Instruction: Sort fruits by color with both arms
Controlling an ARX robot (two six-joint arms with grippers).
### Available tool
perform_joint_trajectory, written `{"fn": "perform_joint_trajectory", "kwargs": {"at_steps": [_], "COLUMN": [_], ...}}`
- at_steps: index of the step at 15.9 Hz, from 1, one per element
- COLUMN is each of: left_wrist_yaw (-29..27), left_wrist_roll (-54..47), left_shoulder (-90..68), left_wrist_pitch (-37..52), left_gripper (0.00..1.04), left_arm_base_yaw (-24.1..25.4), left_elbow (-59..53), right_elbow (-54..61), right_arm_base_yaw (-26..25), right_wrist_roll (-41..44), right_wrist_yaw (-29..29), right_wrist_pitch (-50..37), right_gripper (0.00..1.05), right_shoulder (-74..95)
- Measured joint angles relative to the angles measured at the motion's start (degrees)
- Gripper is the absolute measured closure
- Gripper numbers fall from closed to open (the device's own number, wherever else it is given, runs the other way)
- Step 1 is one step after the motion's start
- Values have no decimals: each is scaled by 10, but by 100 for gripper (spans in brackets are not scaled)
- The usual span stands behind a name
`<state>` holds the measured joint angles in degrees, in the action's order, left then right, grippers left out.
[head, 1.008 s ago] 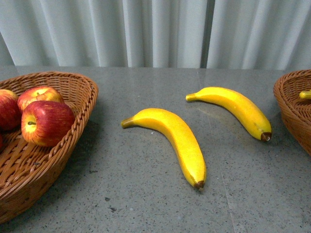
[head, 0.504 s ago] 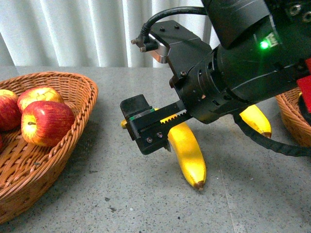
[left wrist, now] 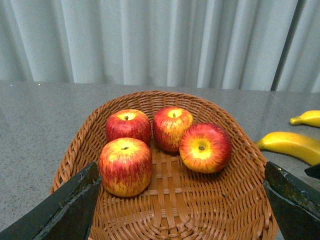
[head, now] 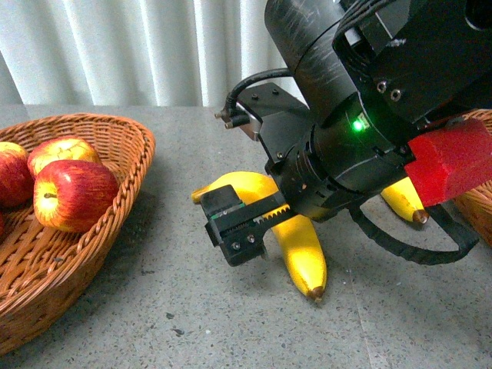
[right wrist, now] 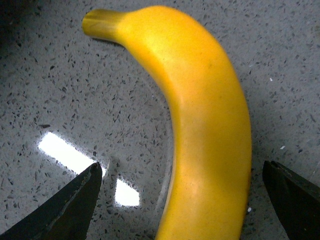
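In the front view my right gripper (head: 265, 231) is open and hangs low over the near banana (head: 304, 254), which lies on the grey table. In the right wrist view the same banana (right wrist: 205, 125) lies between the open fingertips (right wrist: 75, 205), untouched. A second banana (head: 403, 201) lies behind, mostly hidden by the arm. Red-and-yellow apples (head: 74, 194) sit in the left wicker basket (head: 115, 223). My left gripper (left wrist: 182, 210) is open and empty above that basket (left wrist: 165, 200), with several apples (left wrist: 125, 165) ahead of it. It does not show in the front view.
A second wicker basket (head: 478, 219) stands at the right edge, partly behind the arm's red block (head: 450, 157). A grey curtain closes the far side of the table. Both bananas (left wrist: 292, 145) show at the right of the left wrist view.
My right arm has come into the front view from above and moved down over the near banana. The fruits have not moved.
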<state>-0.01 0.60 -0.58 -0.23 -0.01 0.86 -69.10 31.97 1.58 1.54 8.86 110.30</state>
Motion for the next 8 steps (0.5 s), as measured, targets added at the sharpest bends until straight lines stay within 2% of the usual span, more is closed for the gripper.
{"fn": "perform_joint_trajectory", "kwargs": {"at_steps": [2, 3, 7, 8], "left_wrist_yaw": [0, 0, 0, 0], "left_wrist_roll": [0, 0, 0, 0], "left_shoulder": [0, 0, 0, 0], "left_wrist_pitch": [0, 0, 0, 0], "left_gripper": [7, 7, 7, 7], "left_arm_base_yaw": [0, 0, 0, 0], "left_elbow": [0, 0, 0, 0], "right_elbow": [9, 11, 14, 14], "right_arm_base_yaw": [3, 3, 7, 7], "right_wrist_roll": [2, 2, 6, 6], "right_wrist_yaw": [0, 0, -1, -2], "right_wrist_pitch": [0, -1, -8, -9], "right_gripper": [7, 10, 51, 58], "right_shoulder": [0, 0, -6, -10]}}
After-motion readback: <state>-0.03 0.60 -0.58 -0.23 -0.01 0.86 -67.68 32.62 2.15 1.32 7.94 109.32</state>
